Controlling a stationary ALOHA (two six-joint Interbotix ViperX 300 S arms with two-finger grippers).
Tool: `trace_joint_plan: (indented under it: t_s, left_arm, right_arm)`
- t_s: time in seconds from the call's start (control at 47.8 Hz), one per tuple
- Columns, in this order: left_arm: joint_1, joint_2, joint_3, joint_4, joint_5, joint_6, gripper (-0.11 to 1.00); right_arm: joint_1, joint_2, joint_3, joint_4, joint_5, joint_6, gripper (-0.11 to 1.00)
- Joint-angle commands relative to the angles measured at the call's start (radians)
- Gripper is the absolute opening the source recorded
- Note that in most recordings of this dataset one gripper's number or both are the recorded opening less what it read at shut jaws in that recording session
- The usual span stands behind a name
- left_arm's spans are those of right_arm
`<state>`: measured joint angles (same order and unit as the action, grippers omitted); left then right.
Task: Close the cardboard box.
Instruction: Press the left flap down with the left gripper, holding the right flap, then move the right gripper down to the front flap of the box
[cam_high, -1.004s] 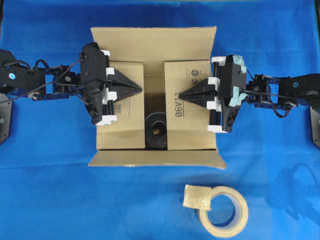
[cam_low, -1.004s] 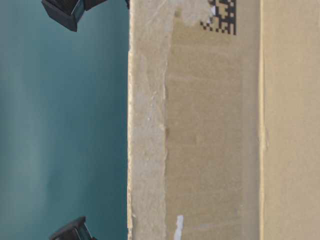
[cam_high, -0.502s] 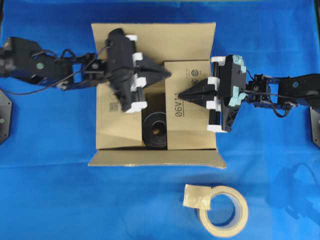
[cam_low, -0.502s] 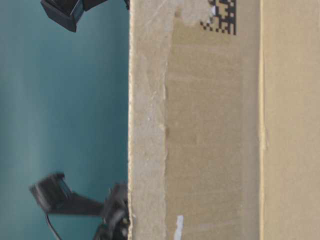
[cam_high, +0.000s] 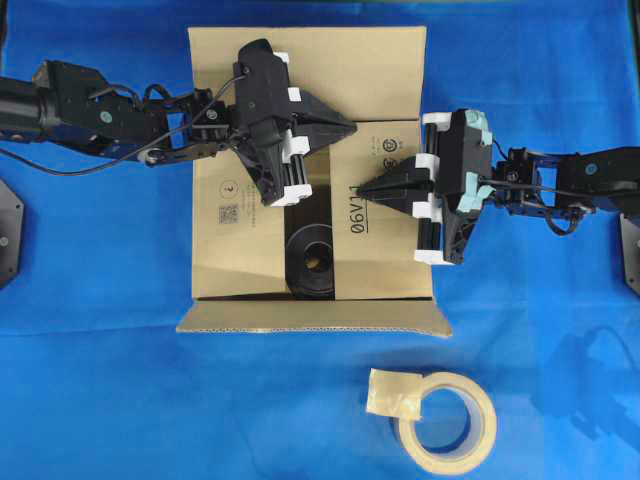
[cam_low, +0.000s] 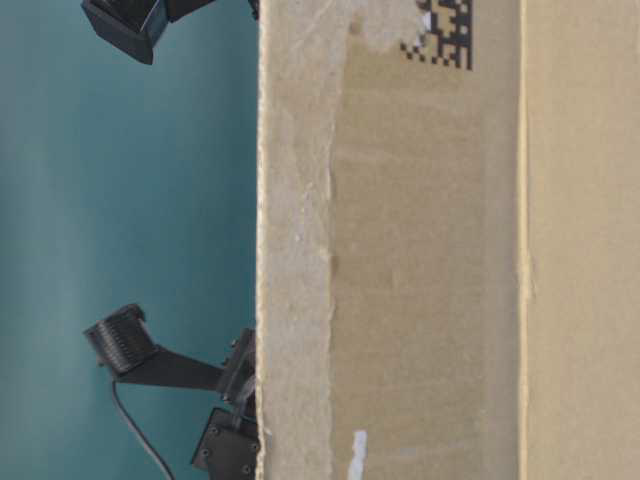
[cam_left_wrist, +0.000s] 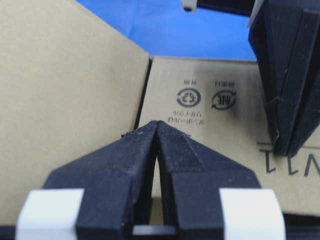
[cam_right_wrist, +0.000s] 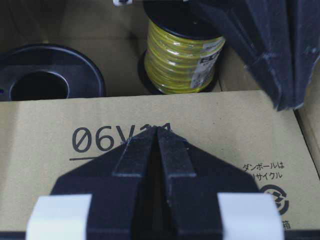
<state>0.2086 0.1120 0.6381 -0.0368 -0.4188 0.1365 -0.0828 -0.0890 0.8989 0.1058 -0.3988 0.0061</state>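
The left gripper (cam_high: 348, 126), clenched empty, has swung from 9 toward 12 o'clock over the box (cam_high: 305, 80) at centre, likely to fold the far flap. The right gripper (cam_high: 365, 188), slightly open, holds its flap down.

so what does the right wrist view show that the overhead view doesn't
Only the right wrist view shows a yellow wire spool standing inside the cardboard box, beyond the black reel.

Only the overhead view shows the beige tape roll on the blue cloth, both arms, and the far and near flaps spread open.

Both show the right end effector slightly open over the right flap printed 06V, the left end effector shut, and the black reel in the gap between the side flaps.
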Motion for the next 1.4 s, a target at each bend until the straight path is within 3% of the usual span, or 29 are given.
trace_joint_plan:
  t_s: [0.0,0.251,0.565,0.774,0.941,1.172,1.381]
  left_arm:
    - [0.003,-0.005,-0.012,0.0,-0.005,0.0,0.0]
    - [0.003,0.0,-0.012,0.0,-0.005,-0.002,0.0]
    - [0.003,0.0,-0.006,0.0,-0.005,0.0,0.0]
    - [0.003,0.002,-0.003,0.0,-0.005,0.0,0.0]
    - [0.003,0.0,0.002,0.0,-0.005,0.0,0.0]
    - [0.003,0.002,0.005,0.002,-0.005,0.0,0.0]
    - [0.003,0.002,0.005,0.0,-0.005,0.0,0.0]
  right_arm:
    - [0.002,-0.008,-0.021,0.003,-0.006,0.002,0.0]
    - [0.005,-0.038,-0.031,0.003,0.017,0.0,0.0]
    - [0.061,-0.253,-0.041,0.002,0.15,-0.002,0.0]
    - [0.164,-0.416,-0.035,0.002,0.202,-0.002,0.0]
    - [0.291,-0.483,-0.023,0.0,0.198,-0.003,0.0]
    - [0.469,-0.422,-0.012,-0.025,0.195,-0.014,0.0]
    - [0.497,-0.296,0.015,-0.023,0.141,-0.014,0.0]
